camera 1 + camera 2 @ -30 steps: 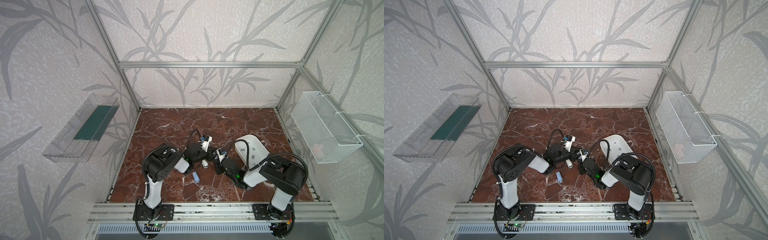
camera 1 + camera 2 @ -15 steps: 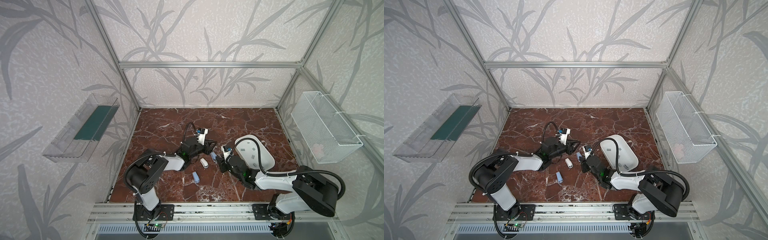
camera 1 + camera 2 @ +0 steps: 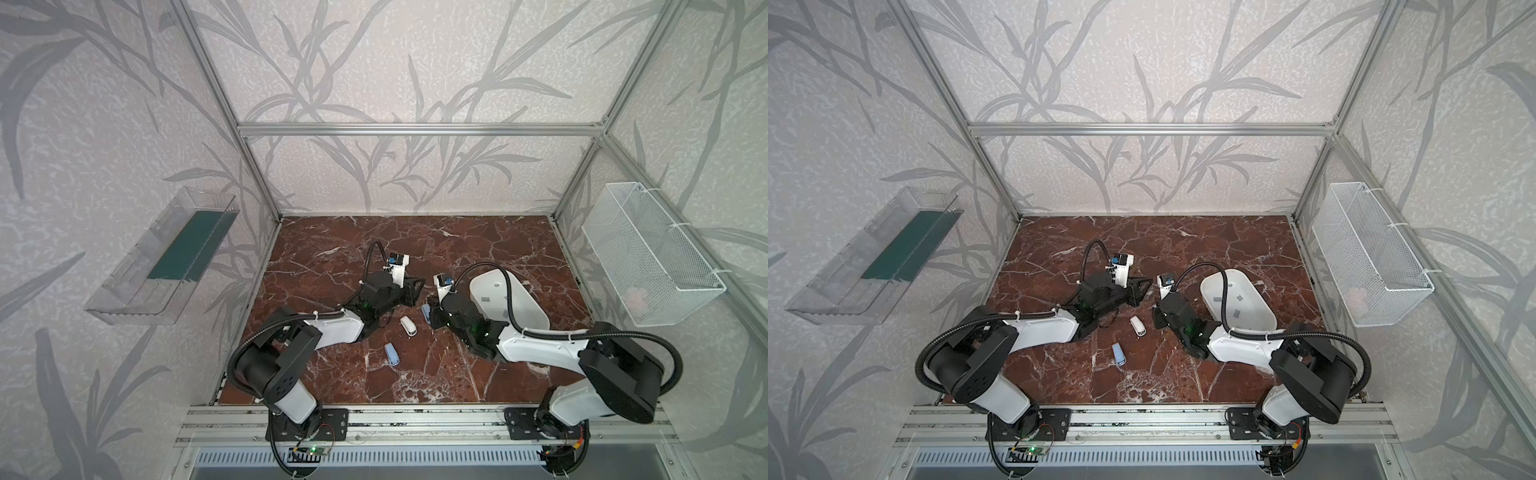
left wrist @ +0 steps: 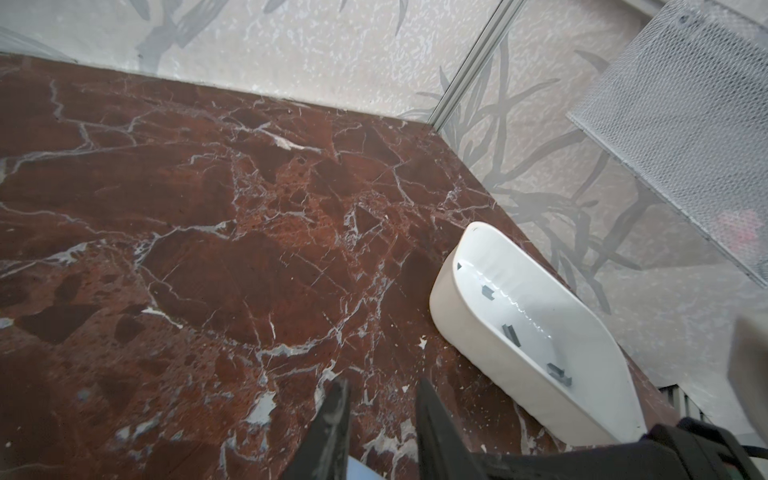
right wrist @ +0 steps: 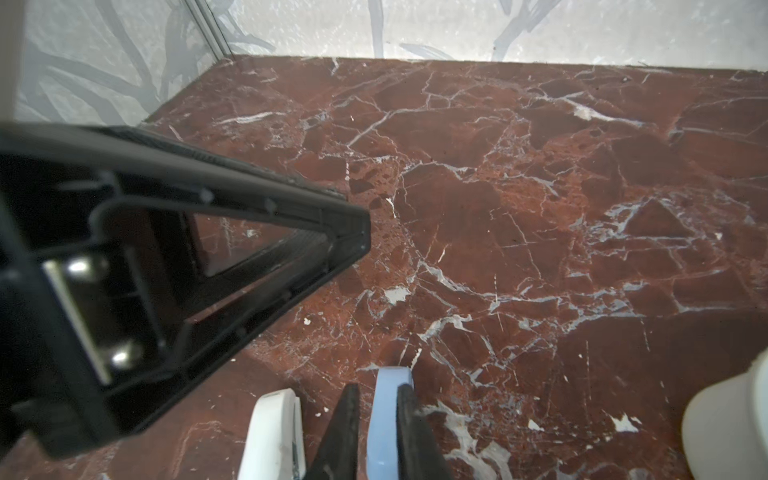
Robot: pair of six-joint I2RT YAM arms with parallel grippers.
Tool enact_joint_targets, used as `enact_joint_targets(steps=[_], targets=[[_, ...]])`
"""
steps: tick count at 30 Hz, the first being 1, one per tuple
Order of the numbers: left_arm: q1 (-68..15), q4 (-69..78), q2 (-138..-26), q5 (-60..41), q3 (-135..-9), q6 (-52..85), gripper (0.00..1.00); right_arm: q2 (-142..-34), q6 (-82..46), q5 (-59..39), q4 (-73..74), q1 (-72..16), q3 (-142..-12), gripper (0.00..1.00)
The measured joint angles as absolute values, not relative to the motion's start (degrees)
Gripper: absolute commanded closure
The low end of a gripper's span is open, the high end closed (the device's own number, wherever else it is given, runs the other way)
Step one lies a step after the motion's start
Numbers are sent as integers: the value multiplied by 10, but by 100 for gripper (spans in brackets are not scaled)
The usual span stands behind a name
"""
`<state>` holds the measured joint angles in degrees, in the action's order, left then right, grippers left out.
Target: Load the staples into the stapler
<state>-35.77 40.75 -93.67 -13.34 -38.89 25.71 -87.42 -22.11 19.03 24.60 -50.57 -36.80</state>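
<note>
the red-brown marble table fills the cell floor; on the side walls hang a white wire basket to the right and a clear plastic bin to the left. both arms reach in low from the front rail and meet near the middle. a white oval tray lies on the right half of the table, just behind the right arm, whose cable arcs over it. the left gripper hovers above bare marble, pointing toward the right arm; it is clenched down, with only a slim strip of marble showing between its fingers, and it grips nothing. the right gripper is raised above the table and closing over a blue stapler, one finger along each long side. a white stapler lies flat just beside that stapler, between the two arms. a second blue stapler lies alone nearer the front edge, apart from both grippers. the staples, a few short grey strips, lie loose on the floor of the tray, apart from one another
</note>
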Motion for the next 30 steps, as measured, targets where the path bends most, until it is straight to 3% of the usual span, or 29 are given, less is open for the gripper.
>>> enact_joint_targets(steps=[6, 30], targets=[[-364, 392, -968, -123, -403, 262, 71, -928, -231, 173, 232, -505, -369, 83], [-424, 423, -1063, -67, -422, 274, 71, -954, -279, 192, 331, -523, -326, 85]])
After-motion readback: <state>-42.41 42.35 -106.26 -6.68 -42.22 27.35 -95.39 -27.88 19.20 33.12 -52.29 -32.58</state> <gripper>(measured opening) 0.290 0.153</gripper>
